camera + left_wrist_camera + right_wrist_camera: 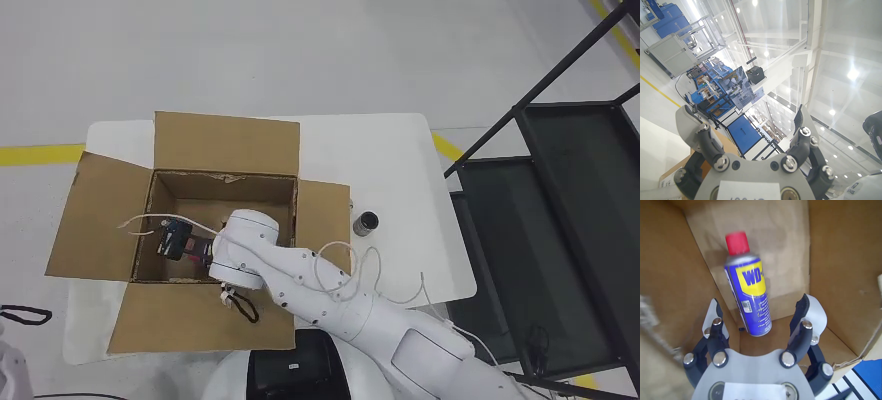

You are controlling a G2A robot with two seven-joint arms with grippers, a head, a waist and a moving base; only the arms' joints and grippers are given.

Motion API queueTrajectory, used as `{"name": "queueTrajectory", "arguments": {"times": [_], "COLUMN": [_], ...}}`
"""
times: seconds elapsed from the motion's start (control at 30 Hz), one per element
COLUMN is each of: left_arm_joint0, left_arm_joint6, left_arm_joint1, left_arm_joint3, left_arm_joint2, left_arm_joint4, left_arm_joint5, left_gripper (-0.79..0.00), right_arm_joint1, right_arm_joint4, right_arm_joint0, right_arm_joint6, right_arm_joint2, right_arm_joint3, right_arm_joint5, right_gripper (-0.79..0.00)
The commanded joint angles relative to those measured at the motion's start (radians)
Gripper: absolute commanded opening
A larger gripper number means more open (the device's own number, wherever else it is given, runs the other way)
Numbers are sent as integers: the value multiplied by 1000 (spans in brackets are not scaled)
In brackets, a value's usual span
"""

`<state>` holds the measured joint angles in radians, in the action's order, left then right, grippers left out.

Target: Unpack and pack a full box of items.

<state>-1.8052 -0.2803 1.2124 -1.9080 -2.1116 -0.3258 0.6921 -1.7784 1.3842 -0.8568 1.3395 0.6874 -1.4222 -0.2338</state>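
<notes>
Right tool sits inside the cardboard box, its two fingers spread wide with nothing gripped. The spray can is just beyond the fingertips and lines up with the gap between them. Neither finger touches it. The can is blue and yellow with a red cap. It lies on its side on the box floor, its base near a corner where two walls meet, with the cap end pointing away from that corner.

From the top view, the right arm comes in over the near wall of the box and ends in the left half of the interior. All four flaps of the box are folded outward. The box lies on a white surface. A white cable loops over the left wall of the box.

A small dark cylinder stands on the surface just right of the right-hand flap, apart from it. A black metal rack stands on the floor to the right of the surface.

Left tool points up toward the ceiling, and its fingers are also spread wide and hold nothing.
</notes>
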Motion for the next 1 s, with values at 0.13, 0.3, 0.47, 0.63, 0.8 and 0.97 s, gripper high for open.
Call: {"name": "queueTrajectory", "arguments": {"times": [0.13, 0.3, 0.47, 0.63, 0.8, 0.97], "left_arm_joint0": [0, 0, 0, 0, 0, 0], "left_arm_joint6": [0, 0, 0, 0, 0, 0], "left_arm_joint1": [0, 0, 0, 0, 0, 0], "left_arm_joint3": [0, 0, 0, 0, 0, 0], "left_arm_joint2": [0, 0, 0, 0, 0, 0], "left_arm_joint4": [0, 0, 0, 0, 0, 0], "left_arm_joint5": [0, 0, 0, 0, 0, 0], "left_gripper": [0, 0, 0, 0, 0, 0], "right_arm_joint1": [26, 58, 94, 125, 147, 162], "right_arm_joint4": [-7, 17, 44, 15, -49, -94], "right_arm_joint0": [-95, -231, -408, -579, -711, -791], "right_arm_joint6": [-123, -187, -225, -280, -415, -547], "right_arm_joint2": [99, 199, 304, 416, 560, 709], "right_arm_joint3": [-212, -430, -648, -820, -910, -927], "right_arm_joint5": [39, 61, 26, -39, -50, -23], "right_gripper": [-163, -89, 0, 0, 0, 0]}}
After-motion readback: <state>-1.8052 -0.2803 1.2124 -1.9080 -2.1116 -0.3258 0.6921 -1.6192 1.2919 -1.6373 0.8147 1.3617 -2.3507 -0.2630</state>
